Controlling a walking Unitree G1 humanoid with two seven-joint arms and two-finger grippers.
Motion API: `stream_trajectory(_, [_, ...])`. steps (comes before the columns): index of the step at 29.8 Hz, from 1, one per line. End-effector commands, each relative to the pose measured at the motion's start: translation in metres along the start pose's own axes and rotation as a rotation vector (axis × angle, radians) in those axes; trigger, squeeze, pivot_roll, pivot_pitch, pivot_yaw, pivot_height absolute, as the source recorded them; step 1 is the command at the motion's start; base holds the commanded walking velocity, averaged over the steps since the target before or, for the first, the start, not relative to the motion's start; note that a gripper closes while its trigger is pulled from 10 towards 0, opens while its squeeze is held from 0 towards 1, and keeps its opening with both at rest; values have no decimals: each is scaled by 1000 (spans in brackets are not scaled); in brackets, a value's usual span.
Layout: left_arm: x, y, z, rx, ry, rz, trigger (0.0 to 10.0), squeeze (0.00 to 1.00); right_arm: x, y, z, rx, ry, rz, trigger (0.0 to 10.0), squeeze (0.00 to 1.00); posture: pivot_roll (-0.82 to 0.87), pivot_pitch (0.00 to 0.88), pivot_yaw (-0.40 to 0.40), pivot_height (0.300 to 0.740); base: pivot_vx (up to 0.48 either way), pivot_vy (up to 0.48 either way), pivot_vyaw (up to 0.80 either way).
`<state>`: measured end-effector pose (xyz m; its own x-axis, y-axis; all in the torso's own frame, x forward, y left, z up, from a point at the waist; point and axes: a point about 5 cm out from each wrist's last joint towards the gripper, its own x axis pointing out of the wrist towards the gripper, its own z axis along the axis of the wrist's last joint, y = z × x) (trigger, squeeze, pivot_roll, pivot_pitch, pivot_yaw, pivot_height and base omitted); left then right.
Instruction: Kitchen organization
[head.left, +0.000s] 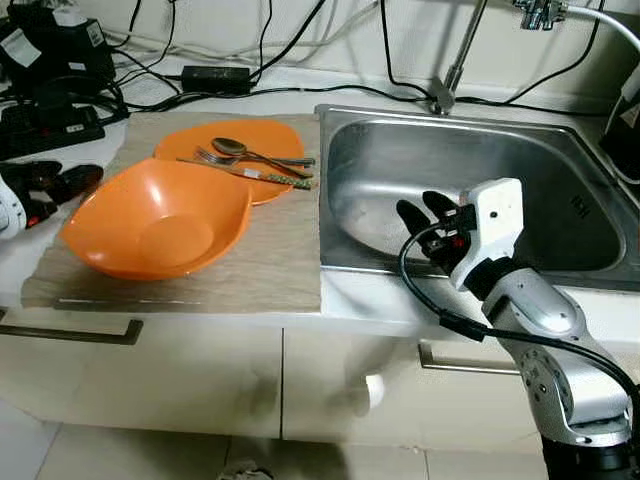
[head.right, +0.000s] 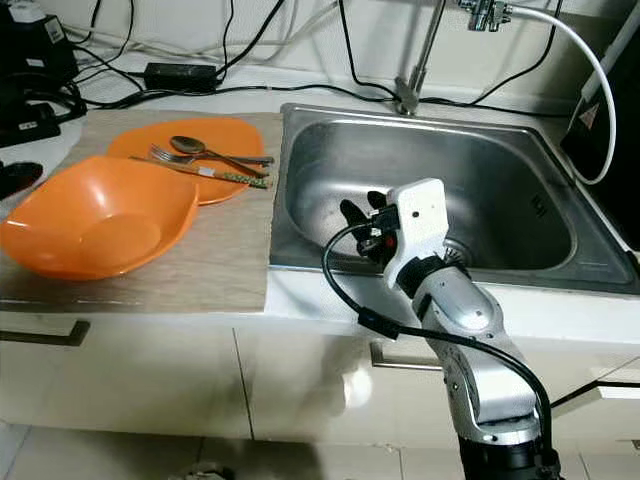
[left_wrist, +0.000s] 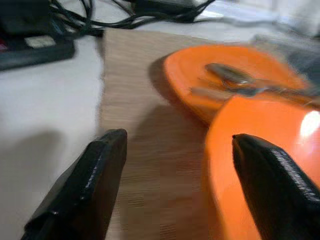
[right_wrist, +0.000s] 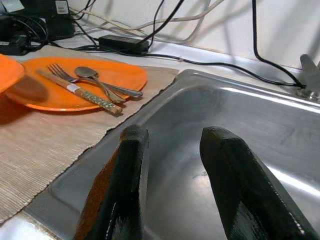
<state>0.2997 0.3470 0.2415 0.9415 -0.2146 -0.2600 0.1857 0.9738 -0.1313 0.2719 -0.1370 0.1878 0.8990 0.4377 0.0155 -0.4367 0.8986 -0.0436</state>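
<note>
An orange bowl (head.left: 155, 215) rests on a beige woven mat (head.left: 270, 265) left of the sink. Behind it lies an orange plate (head.left: 262, 140) carrying a spoon (head.left: 232, 147), a fork (head.left: 212, 157) and a patterned-handled utensil (head.left: 275, 178). My right gripper (head.left: 425, 215) hovers over the front left part of the steel sink (head.left: 560, 160); it is open, with nothing between its fingers (right_wrist: 131, 165). My left gripper (left_wrist: 178, 140) is open just left of the bowl's rim (left_wrist: 225, 150), above the mat's edge.
A faucet (head.left: 455, 65) rises behind the sink. Black cables, a power adapter (head.left: 215, 77) and black devices (head.left: 55, 55) crowd the counter's back left. A white hose (head.right: 590, 90) hangs at the right. Cabinet drawers with handles (head.left: 70, 332) lie below.
</note>
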Motion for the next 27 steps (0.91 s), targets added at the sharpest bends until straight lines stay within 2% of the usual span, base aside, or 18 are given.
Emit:
stream_trajectory(1, [0,-1,5,-81,-39,-71,10000,1000,-1,0,0,5,2,15,10000,0,52,26,-74,740,0,0,0])
stream_trajectory(4, [2,0,2,-113,-46,-93,10000,1000,0,0,-1,2,4,25,10000,0,51,25,-77,740,0,0,0])
stream_trajectory(8, [7,10,-9,-76,-6,-43,10000,1000,1,2,0,0,6,44,10000,0,52,21,-83,740,0,0,0])
stream_trajectory(9, [7,10,-11,-76,9,-50,10000,969,1,2,-1,1,6,47,10000,0,52,19,-82,740,0,0,0])
stream_trajectory(10, [8,10,-14,-77,23,-63,10000,545,1,3,-1,0,8,50,10000,0,52,19,-82,740,0,0,0])
stream_trajectory(11, [8,9,-16,-81,32,-77,10000,0,1,3,-1,0,9,52,10000,0,51,18,-82,740,0,0,0])
stream_trajectory(15, [14,7,-27,-35,84,-86,10000,0,0,6,-2,-1,12,59,10000,0,48,15,-78,740,0,0,0])
stream_trajectory(19, [17,4,-28,-35,84,-114,10000,0,-1,6,-3,-1,13,61,10000,0,45,17,-74,740,0,0,0])
stream_trajectory(20, [18,3,-27,-35,83,-121,6706,0,-1,6,-3,0,14,61,10000,0,44,17,-73,740,0,0,0])
stream_trajectory(21, [19,2,-27,-33,85,-126,4471,0,-1,6,-3,-1,15,61,10000,0,43,18,-71,740,0,0,0])
stream_trajectory(22, [19,2,-27,-33,85,-126,4471,0,-1,6,-3,-1,15,61,10000,0,43,18,-71,740,0,0,0])
stream_trajectory(23, [20,2,-27,-30,87,-128,0,0,-1,6,-3,-1,16,60,10000,0,43,18,-71,740,0,0,0])
stream_trajectory(27, [23,1,-25,-36,87,-144,0,0,-2,6,-4,-1,21,58,10000,0,40,22,-67,740,0,0,0])
